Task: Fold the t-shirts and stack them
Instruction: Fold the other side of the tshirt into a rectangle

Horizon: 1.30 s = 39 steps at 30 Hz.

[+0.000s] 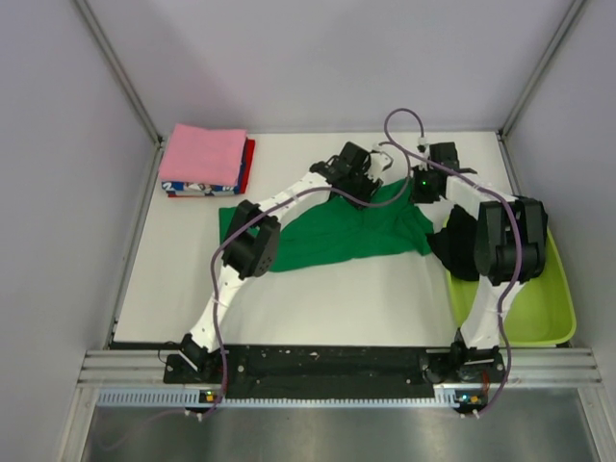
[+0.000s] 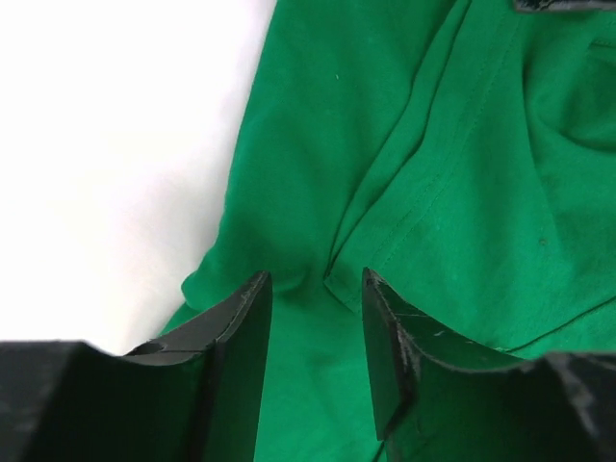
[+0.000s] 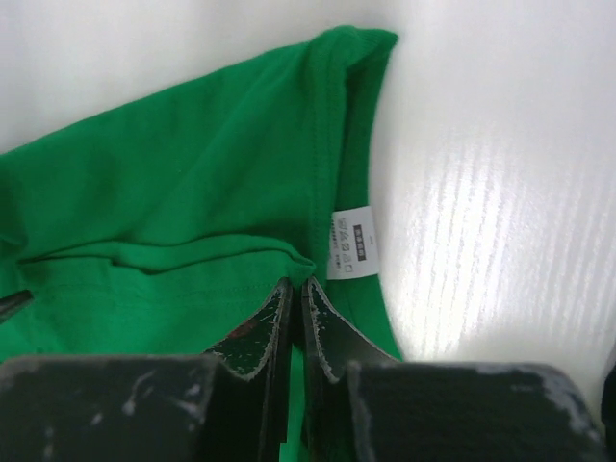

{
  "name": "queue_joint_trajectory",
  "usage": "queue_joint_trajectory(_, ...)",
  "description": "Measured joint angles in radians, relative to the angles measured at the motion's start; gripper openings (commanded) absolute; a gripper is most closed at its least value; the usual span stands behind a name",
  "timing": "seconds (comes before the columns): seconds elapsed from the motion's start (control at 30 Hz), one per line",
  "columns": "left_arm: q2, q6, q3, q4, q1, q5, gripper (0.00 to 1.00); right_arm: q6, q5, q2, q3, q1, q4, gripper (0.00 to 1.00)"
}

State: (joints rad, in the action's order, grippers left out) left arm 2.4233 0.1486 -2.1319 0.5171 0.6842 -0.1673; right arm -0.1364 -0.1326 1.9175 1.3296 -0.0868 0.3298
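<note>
Green and limp, the light, soft t-shirt (image 1: 327, 241) lies spread on the table (image 1: 318, 308), probably best taken at a stitched hem, where the right gripper (image 3: 296, 289) has jaws pinched on a fold beside the label (image 3: 351, 243) while the left gripper (image 2: 318, 289) hovers, jaws parted.

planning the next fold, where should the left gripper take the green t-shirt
Take the green t-shirt by its stitched hem, the doubled edge lying just ahead of the open left gripper. Come down from above, one finger either side: that edge stands proud of the flat cloth, so it should pinch cleanly.
</note>
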Motion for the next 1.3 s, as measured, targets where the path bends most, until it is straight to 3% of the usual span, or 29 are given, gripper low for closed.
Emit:
queue_joint_trajectory(0.07,0.000,0.011,-0.007,0.003,-0.004,-0.012,0.52,0.008,-0.021,0.003,0.000,0.000,-0.008,0.05)
queue_joint_trajectory(0.27,0.001,0.020,-0.055,0.016,-0.009,-0.072,0.40,0.026,-0.062,0.003,0.000,0.000,-0.021,0.03)
queue_joint_trajectory(0.43,0.032,0.010,-0.135,0.037,-0.010,-0.153,0.38,0.032,-0.073,0.003,0.000,0.000,-0.027,0.03)
queue_joint_trajectory(0.7,0.112,-0.005,-0.159,0.085,-0.009,-0.201,0.38,0.033,-0.075,0.003,0.000,0.000,-0.028,0.03)
queue_joint_trajectory(1.3,0.127,0.037,-0.159,0.134,-0.006,-0.079,0.49,0.048,-0.071,0.003,0.000,0.003,-0.028,0.03)
